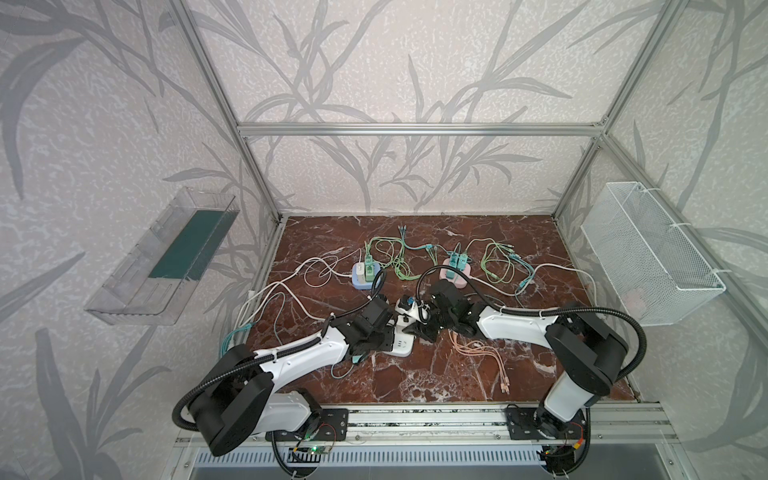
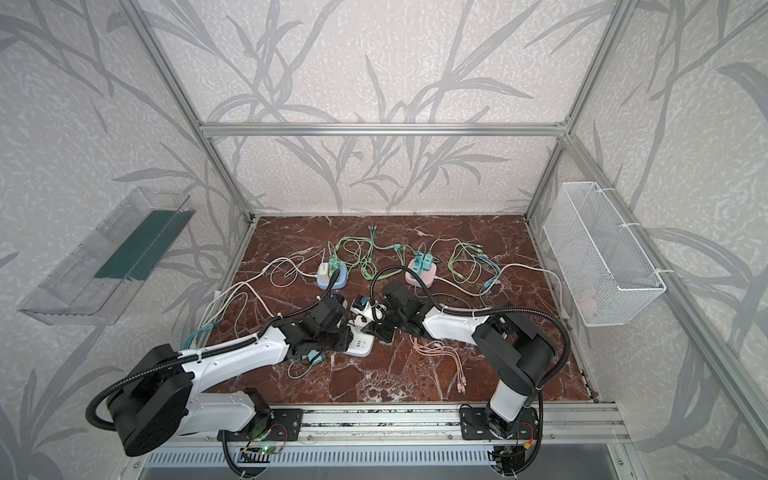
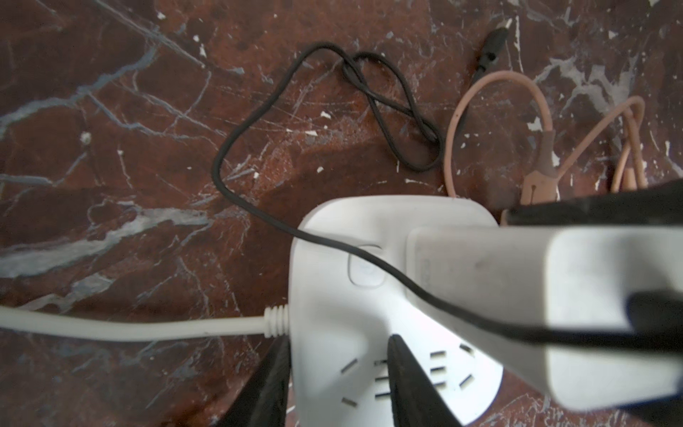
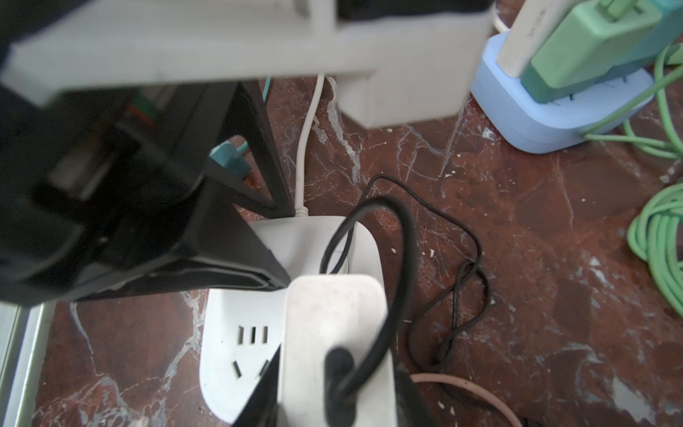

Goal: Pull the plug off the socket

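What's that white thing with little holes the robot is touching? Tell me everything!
It is a white power strip, smooth plastic with rounded corners, lying flat on the red marble table. Its top has slot-shaped socket holes and a rounded button. A thick white cord leaves one end. A white charger with a thin black cable stands plugged into it, gripped by the right gripper. One finger of the left gripper rests on its top; the other sits beside its edge.
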You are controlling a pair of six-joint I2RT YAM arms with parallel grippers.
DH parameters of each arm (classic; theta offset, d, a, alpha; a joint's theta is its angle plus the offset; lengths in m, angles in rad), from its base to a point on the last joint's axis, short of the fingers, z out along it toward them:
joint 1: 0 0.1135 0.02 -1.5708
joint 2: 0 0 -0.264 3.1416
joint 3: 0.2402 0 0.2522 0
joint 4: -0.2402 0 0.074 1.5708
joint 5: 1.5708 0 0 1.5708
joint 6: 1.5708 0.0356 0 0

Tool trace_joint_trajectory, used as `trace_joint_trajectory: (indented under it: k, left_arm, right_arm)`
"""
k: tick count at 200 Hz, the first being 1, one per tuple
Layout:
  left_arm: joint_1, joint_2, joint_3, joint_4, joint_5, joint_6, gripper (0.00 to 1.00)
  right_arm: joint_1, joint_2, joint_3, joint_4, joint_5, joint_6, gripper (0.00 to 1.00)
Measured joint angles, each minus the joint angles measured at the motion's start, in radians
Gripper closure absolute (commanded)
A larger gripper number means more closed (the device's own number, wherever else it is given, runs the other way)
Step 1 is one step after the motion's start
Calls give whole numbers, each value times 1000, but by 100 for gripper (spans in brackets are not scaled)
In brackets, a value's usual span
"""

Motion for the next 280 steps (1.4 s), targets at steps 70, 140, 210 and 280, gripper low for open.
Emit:
trace_joint_trajectory:
  k: [70, 140, 210, 280]
  left_arm:
    - [16, 48, 41, -5, -5, -23, 71]
    - [16, 61, 41, 4, -6, -29, 72]
    - [16, 69, 46, 9, -18, -44, 74]
    - [15, 71, 42, 32, -17, -50, 74]
  right_arm:
    - [-10, -4, 1, -5, 9, 2, 85]
    - [-10, -11, -2, -5, 17, 25, 88]
    - [-11, -14, -2, -11, 20, 42, 89]
    - [-10, -28, -2, -32, 42, 47, 91]
